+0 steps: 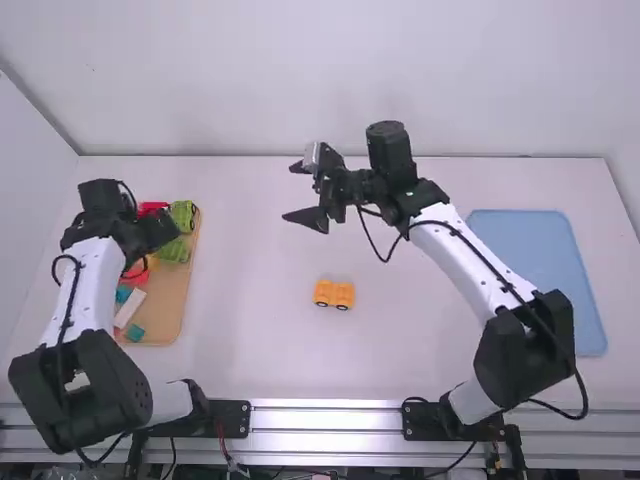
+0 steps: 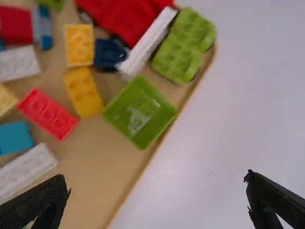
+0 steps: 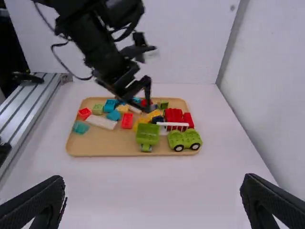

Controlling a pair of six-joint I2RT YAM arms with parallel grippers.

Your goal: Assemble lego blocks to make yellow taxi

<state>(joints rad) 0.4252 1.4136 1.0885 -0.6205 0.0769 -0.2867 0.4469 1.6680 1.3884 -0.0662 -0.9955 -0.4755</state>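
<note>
Two arms with smooth white links and dull black joints stand at a ribbed metal rail (image 1: 325, 417) along the near edge of the matt white table (image 1: 260, 360). Beyond the rail, near the table's middle, sits the task's thing: an orange-yellow wheeled brick assembly (image 1: 334, 293), small, studded, on dark round wheels. To its right lies a flat blue mat (image 1: 538, 280) with rounded corners. To its left, a tan tray (image 1: 165, 320) with rounded corners carries glossy plastic parts: a teal brick (image 1: 134, 333), a long white brick (image 1: 128, 308), a red brick (image 2: 48, 113), two yellow bricks (image 2: 83, 92), a square, hollow green block (image 2: 139, 113), a white railing piece (image 3: 171, 125) and a green wheeled piece (image 3: 184, 139). Left gripper (image 1: 165, 228), over the tray's far part: fingers spread apart. Right gripper (image 1: 287, 192), above the table beyond the wheeled assembly: fingers likewise wide apart. Plain white walls (image 1: 300, 80) rise behind the table's far edge and at its sides, meeting at straight corners.
</note>
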